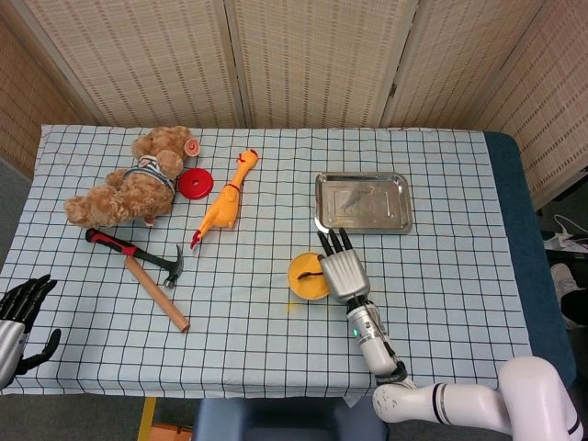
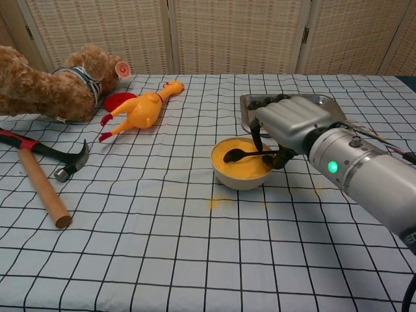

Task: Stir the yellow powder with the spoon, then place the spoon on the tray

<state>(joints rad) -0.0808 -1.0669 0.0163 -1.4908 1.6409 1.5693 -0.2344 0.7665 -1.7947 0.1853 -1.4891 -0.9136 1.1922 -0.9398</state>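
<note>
Chest view: right robot hand (image 2: pixel 289 127) curled around a dark spoon (image 2: pixel 242 155), spoon tip resting in yellow powder (image 2: pixel 242 164) inside a white bowl (image 2: pixel 242 179) on the checked worktop (image 2: pixel 162 247). Metal tray (image 1: pixel 362 202) just behind the bowl. Left robot hand (image 1: pixel 20 317) at the worktop's near left edge, fingers apart, holding nothing. Teddy bear (image 1: pixel 129 188), rubber chicken (image 1: pixel 223 202) and hammer (image 1: pixel 147 273) well apart to the left.
</note>
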